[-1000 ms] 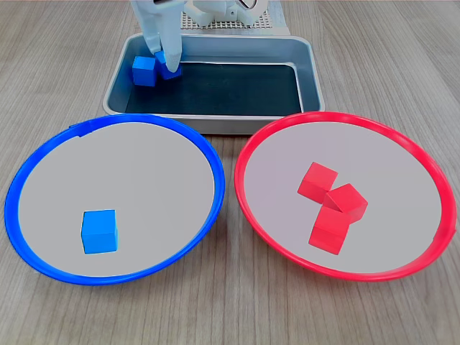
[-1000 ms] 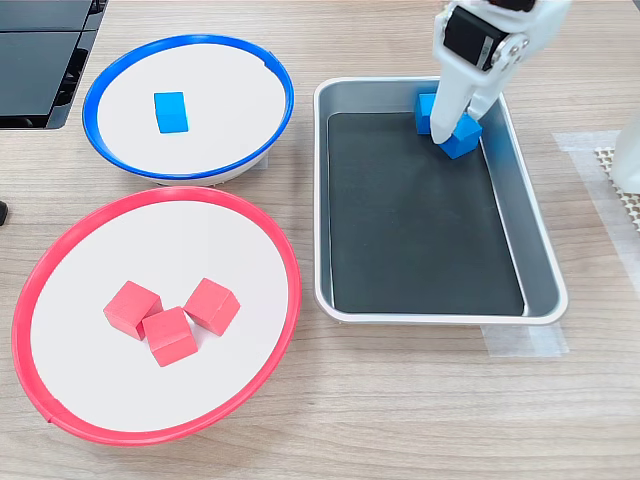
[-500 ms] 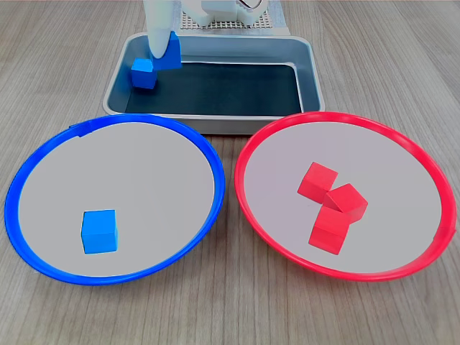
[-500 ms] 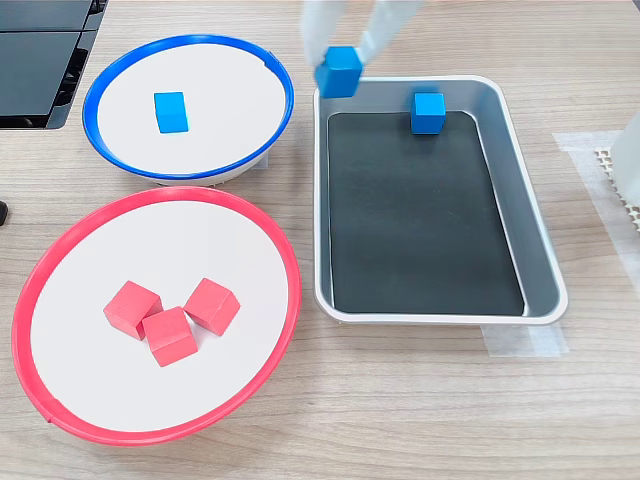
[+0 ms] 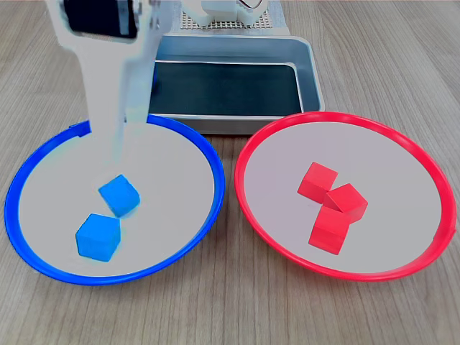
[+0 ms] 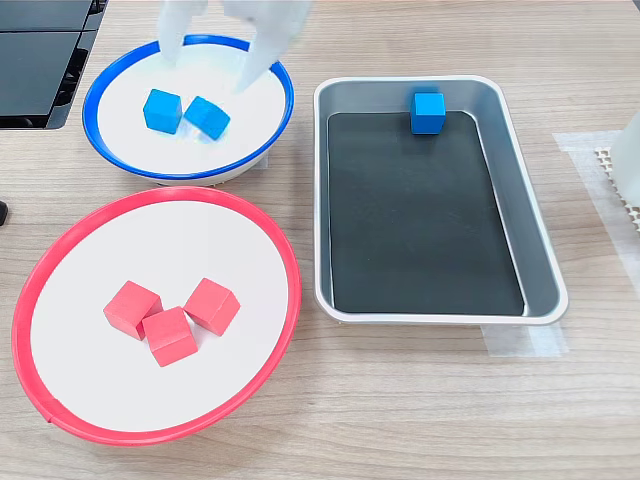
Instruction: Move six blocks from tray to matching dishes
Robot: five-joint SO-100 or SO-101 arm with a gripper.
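Note:
In both exterior views my gripper (image 5: 123, 140) (image 6: 207, 70) is a motion-blurred white shape over the blue-rimmed dish (image 5: 43, 169) (image 6: 108, 80). Its fingers stand apart, holding nothing. Just below them a blue block (image 5: 119, 195) (image 6: 207, 117) lies tilted on the dish, beside another blue block (image 5: 98, 236) (image 6: 161, 109). A third blue block (image 6: 428, 111) sits at a far corner of the silver tray (image 5: 310, 72) (image 6: 545, 290); the arm hides it in the first exterior view. Three red blocks (image 5: 332, 205) (image 6: 170, 315) lie clustered in the red-rimmed dish (image 5: 438, 180) (image 6: 40, 270).
The arm's white base (image 5: 230, 11) stands behind the tray. A dark flat object (image 6: 40, 60) lies at the second exterior view's top left, beside the blue dish. Tape (image 6: 525, 340) holds the tray's near edge to the wooden table.
The gripper lifted a blue block out of the tray, carried it over the blue-rimmed dish and let it go there. The block that lay in that dish has shifted and turned.

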